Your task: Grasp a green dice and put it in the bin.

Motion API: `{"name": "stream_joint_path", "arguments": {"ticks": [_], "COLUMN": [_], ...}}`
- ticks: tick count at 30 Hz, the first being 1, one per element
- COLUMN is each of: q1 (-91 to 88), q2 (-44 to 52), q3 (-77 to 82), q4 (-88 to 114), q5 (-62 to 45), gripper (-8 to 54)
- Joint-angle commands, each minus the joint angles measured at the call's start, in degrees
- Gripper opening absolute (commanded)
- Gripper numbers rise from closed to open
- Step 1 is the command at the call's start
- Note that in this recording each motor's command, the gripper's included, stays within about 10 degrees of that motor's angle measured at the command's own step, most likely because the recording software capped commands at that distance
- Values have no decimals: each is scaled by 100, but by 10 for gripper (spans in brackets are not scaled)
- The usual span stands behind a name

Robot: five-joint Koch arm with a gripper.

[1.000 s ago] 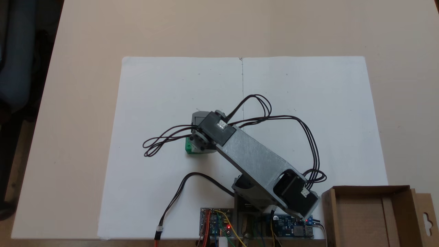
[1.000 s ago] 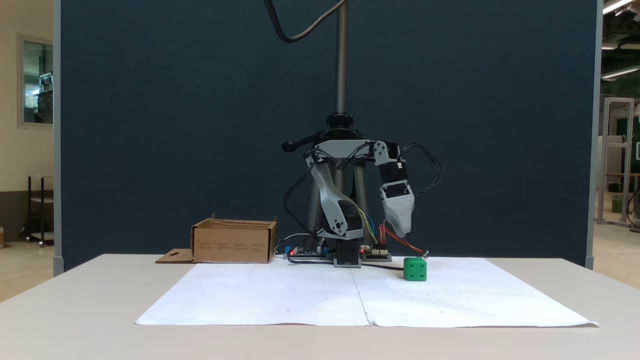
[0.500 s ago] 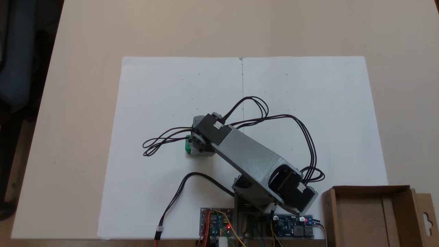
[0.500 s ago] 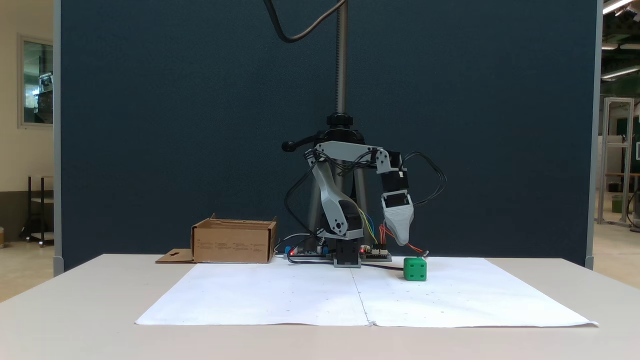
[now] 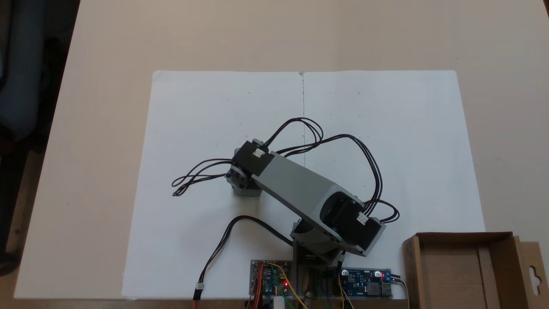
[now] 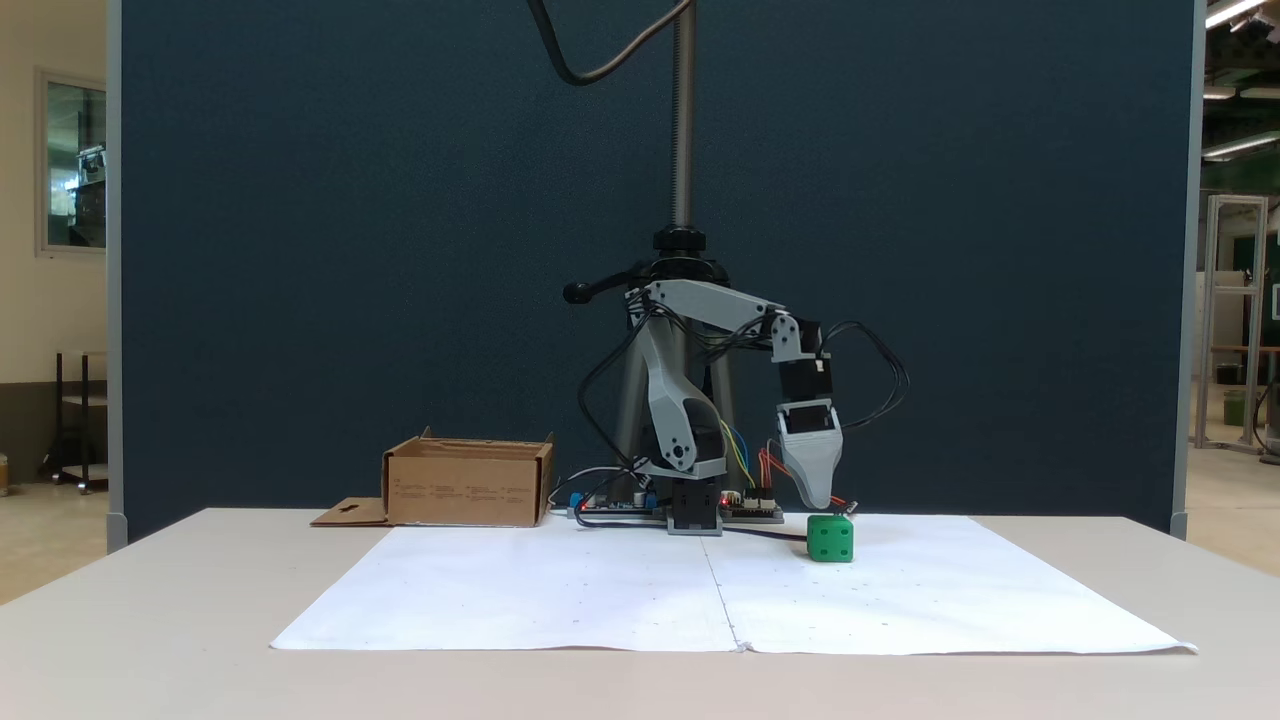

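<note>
Fixed view from the front: gripper (image 6: 821,500) points down, tip just above the green dice (image 6: 830,538) right of centre; jaw opening cannot be told. From above, the arm (image 5: 300,189) hides the dice; the bin (image 5: 463,270) sits lower right.

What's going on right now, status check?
Gripper just above green dice, jaw state unclear. Dice on white paper, not grasped. Bin far off; my arm between.
</note>
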Motion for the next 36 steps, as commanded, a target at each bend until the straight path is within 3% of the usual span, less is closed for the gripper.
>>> {"name": "stream_joint_path", "arguments": {"ticks": [1, 36], "q1": [-88, -264], "q2": [9, -1072], "q3": [-79, -70], "q4": [-272, -712], "q5": [501, 510], "gripper": [390, 389]}}
